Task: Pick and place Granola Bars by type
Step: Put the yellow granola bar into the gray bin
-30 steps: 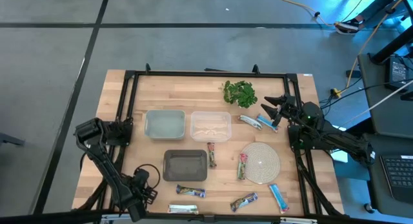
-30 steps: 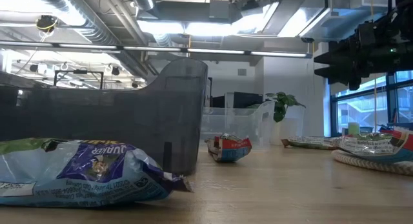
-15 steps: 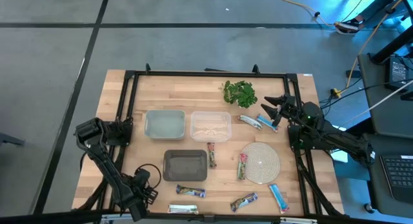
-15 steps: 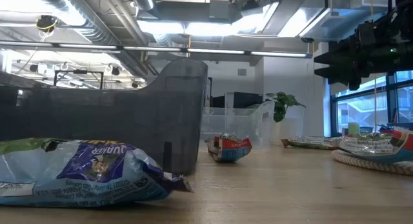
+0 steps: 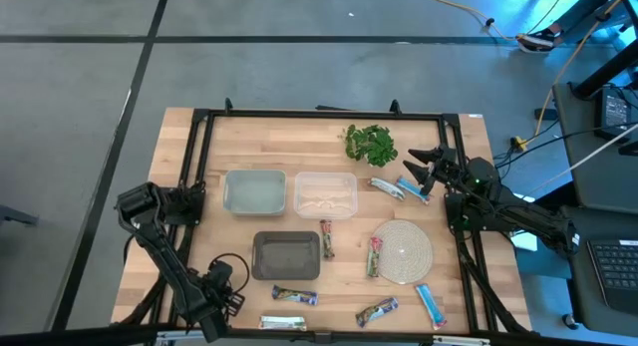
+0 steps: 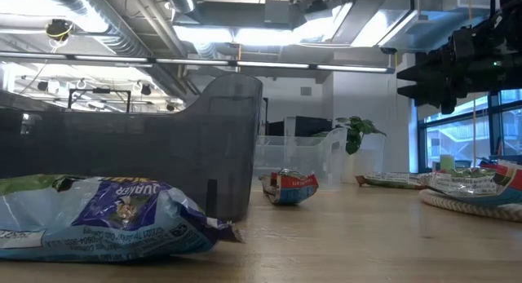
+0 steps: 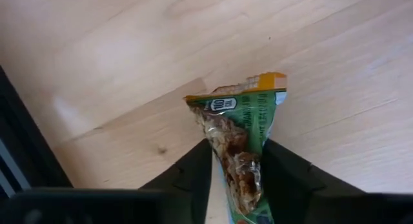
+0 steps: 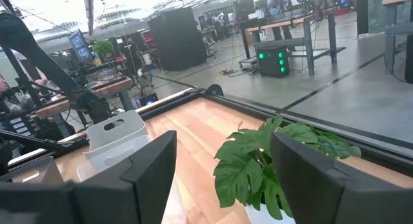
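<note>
Your left tool (image 7: 235, 179) sits low at the tabletop's (image 5: 199, 167) front-left corner, clamped on a green-wrapped granola bar (image 7: 240, 145). Your right tool (image 5: 419, 167) hovers with its fingers apart near the right edge, just beside a blue bar (image 5: 412, 190) and the leafy plant (image 5: 370, 144). The other bars lie scattered around the woven mat (image 5: 404, 251) and in front of the dark tray (image 5: 286, 255).

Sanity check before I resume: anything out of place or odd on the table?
All three bins look empty: grey-green bin, clear bin, dark bin. The granola bars lie scattered loose, one half on the woven mat. Nothing spilled or damaged.
</note>
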Available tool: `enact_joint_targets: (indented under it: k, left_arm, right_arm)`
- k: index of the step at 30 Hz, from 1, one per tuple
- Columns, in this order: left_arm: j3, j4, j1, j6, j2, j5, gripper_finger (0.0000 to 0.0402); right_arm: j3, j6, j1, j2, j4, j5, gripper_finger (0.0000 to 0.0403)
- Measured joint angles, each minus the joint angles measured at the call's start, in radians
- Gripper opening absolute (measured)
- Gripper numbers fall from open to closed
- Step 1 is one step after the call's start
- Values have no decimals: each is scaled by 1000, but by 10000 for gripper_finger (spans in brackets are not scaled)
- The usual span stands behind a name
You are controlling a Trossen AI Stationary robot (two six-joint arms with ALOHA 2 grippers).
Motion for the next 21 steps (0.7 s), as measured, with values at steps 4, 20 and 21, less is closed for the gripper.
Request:
enact_joint_targets:
  k: [4, 20, 21]
  left_arm:
    - [0, -4, 0, 0, 0, -10, 88]
    - [-2, -316, 134, 29, -220, -316, 77]
    - [-2, -351, 158, 55, -241, -338, 76]
  right_arm:
    - [0, 0, 0, 0, 0, 0, 251]
    - [0, 2, 0, 1, 0, 0, 251]
    - [0, 1, 0, 1, 0, 0, 251]
